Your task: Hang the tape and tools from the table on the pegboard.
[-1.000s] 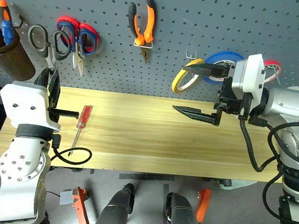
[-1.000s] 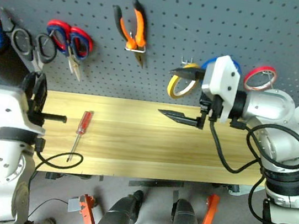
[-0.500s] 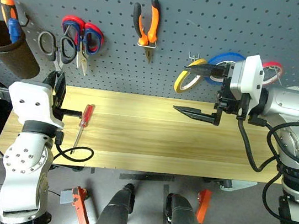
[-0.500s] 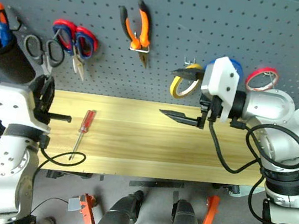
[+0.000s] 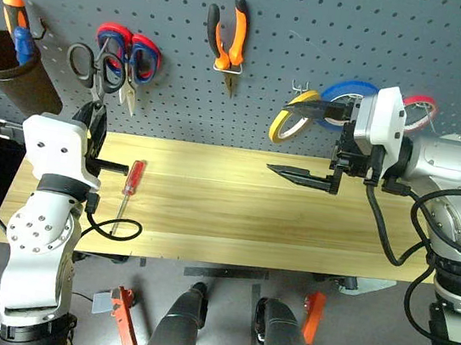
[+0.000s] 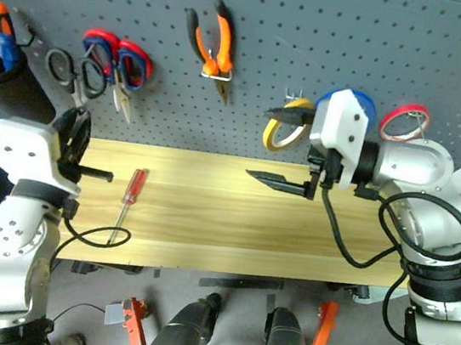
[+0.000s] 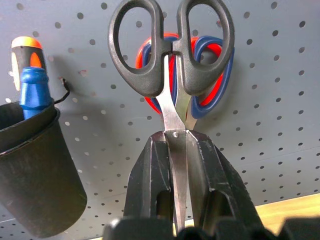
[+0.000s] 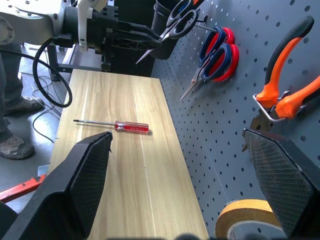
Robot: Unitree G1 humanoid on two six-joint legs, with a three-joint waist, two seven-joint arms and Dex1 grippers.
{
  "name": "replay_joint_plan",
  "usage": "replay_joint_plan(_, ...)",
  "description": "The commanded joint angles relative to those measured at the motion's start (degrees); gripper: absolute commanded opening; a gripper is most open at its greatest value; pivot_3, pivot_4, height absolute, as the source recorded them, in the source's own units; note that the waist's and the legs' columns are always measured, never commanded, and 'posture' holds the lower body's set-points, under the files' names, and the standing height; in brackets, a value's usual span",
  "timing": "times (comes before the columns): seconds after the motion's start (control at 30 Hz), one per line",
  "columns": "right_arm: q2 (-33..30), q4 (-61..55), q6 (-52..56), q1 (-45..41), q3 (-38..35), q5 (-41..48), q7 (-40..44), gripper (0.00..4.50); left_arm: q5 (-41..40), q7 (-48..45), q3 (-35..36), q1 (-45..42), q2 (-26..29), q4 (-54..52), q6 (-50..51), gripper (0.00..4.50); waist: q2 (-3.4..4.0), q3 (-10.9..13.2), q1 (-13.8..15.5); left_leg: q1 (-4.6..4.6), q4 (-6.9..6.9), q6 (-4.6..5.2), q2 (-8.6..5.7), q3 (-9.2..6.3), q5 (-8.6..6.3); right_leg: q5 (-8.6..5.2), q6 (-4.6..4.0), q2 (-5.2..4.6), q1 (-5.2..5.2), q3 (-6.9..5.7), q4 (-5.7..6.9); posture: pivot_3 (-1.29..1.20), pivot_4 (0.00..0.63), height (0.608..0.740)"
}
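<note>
In front of the dark grey perforated pegboard (image 5: 319,30), the left tool (image 7: 175,165) is closed on the blades of the small black-handled scissors (image 7: 170,65), handles up, just before the red-and-blue-handled scissors (image 7: 212,75). The right tool (image 5: 304,140) stands wide, holding nothing, its upper finger near the thin yellow tape roll (image 5: 290,116) hanging on the board. The orange-and-black pliers (image 5: 225,39) hang there too. The red-handled screwdriver (image 5: 130,184) lies on the light wood desk (image 5: 233,216).
</note>
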Motion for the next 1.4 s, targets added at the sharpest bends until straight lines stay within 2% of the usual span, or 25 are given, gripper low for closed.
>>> replay_joint_plan(0.03,-0.34,-1.84,-0.87,-0.07,-0.67,0.28,0.39,4.5,0.54,-0.57,-0.37,-0.77,1.27,-0.42,-1.67,0.12,0.0,0.0,0.02,0.0,0.0,0.0,0.0,-0.01,0.0,0.0,0.0,0.0,0.0,-0.01,0.0,-0.1,0.309,0.74)
replay_joint_plan(0.37,-0.18,-1.9,-0.84,-0.02,-0.53,0.21,0.31,4.5,1.08,-0.08,-0.6,-2.72,2.21,1.88,-0.15,0.12,0.0,0.0,-0.01,-0.01,0.01,0.0,0.0,-0.01,0.0,0.01,0.0,0.0,0.0,-0.02,0.0,-0.1,0.308,0.74)
replay_joint_plan(0.63,1.38,-2.14,-0.03,-0.82,-0.81,0.66,-1.4,4.5,1.74,1.27,-2.02,-7.86,2.32,10.73,0.81,0.12,0.0,-0.01,-0.1,-0.02,0.04,-0.02,0.01,-0.03,0.02,0.06,0.0,0.0,0.0,-0.05,0.01,-0.11,0.306,0.74)
replay_joint_plan(1.0,2.18,-3.86,2.37,-0.16,-1.61,2.03,-3.44,4.5,0.44,0.08,-2.64,-5.27,1.64,11.02,1.86,3.93,0.01,-0.02,-0.16,-0.03,0.04,-0.03,0.01,-0.03,0.02,0.06,-0.01,0.0,-0.03,-0.05,0.01,-0.12,0.309,0.74)
replay_joint_plan(1.07,2.09,-3.88,2.6,-0.08,-1.61,2.17,-3.52,4.5,0.29,0.55,-2.39,-3.04,0.92,10.7,4.08,4.49,0.02,-0.03,-0.2,-0.03,0.04,-0.03,0.01,-0.03,0.02,0.07,-0.01,-0.01,-0.03,-0.05,0.01,-0.12,0.309,0.74)
replay_joint_plan(1.23,2.3,-4.79,5.7,0.65,-1.8,3.8,-5.18,4.5,0.46,0.78,-2.9,2.22,0.82,10.92,14.79,4.49,0.02,-0.03,-0.32,-0.03,0.03,-0.02,0.02,-0.03,0.02,0.06,-0.01,-0.01,-0.04,-0.04,0.02,-0.12,0.311,0.74)
replay_joint_plan(1.4,6.29,-7.73,19.43,0.42,-2.34,7.97,-15.43,4.5,0.37,-1.5,-2.88,-0.97,5.85,18.49,23.1,4.49,0.02,-0.03,-0.18,-0.02,0.04,-0.13,0.05,-0.13,0.1,0.1,-0.07,0.03,-0.07,-0.08,0.19,-0.11,0.32,0.74)
